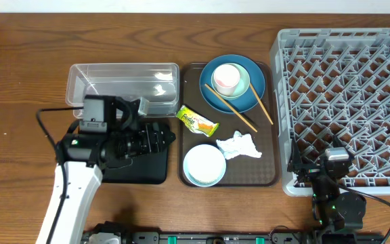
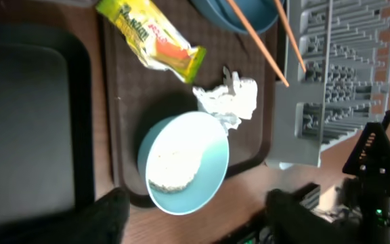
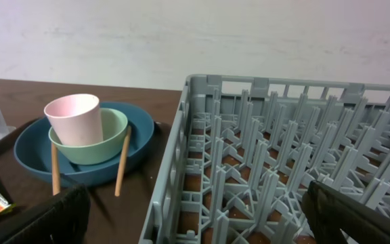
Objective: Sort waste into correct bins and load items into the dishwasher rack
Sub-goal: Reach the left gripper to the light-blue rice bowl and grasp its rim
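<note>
- left gripper [image 2: 195, 213]: fingers well apart, holding nothing, above the shallow black rectangular tray [image 1: 137, 169], near the white and light-blue bowl [image 2: 212, 163] of white rice [image 2: 173, 166].
- right gripper [image 3: 202, 217]: wide, empty, at the large grey lattice plastic rack [image 1: 347, 88]'s near corner.
- yellow-green snack wrapper [image 1: 197, 122] and crumpled white tissue [image 1: 239, 146] lie on the brown serving tray [image 1: 269, 169].
- small pink cup [image 1: 225, 78] sits in the pale mint bowl [image 3: 110, 139] on the dark blue plate [image 1: 254, 95].

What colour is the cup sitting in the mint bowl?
The cup is pale pink, clearest in the right wrist view.
</note>
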Tool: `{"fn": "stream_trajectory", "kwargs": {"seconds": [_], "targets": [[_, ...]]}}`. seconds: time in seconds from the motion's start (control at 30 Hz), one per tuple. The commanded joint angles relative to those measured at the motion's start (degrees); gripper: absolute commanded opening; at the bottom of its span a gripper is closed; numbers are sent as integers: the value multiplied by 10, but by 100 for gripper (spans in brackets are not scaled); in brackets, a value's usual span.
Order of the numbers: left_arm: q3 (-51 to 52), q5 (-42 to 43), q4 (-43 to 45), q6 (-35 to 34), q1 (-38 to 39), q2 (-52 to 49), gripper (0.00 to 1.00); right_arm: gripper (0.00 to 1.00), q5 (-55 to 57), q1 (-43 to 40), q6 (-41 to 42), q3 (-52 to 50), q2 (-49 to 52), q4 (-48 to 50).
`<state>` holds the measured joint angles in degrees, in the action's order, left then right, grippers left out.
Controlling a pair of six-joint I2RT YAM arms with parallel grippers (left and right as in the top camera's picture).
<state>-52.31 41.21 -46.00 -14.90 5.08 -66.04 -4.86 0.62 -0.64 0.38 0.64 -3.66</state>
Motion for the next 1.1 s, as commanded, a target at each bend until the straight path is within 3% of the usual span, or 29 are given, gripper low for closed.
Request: {"fn": "stream_trajectory", "kwargs": {"seconds": [0.0,0.23,0.4,0.57,0.77,1.07], "targets": [[-12,-26,1,-44,39,-1,62,99,3,5,-3,-1,-3,-2],[-12,-186,50,-111,205,1,61,99,3,5,-3,-1,-3,-2],[-12,-303,139,-109,346,-18,59,99,3,5,-3,-1,-3,-2],[-12,-439,202,-55,459,-67,58,99,3,5,-3,-1,-3,-2],[-12,-479,241,-17,510,-139,59,99,3,5,-3,-1,-3,-2],[-12,-479,291,-1,519,-221,60,99,3,5,-3,-1,-3,-2]]}}
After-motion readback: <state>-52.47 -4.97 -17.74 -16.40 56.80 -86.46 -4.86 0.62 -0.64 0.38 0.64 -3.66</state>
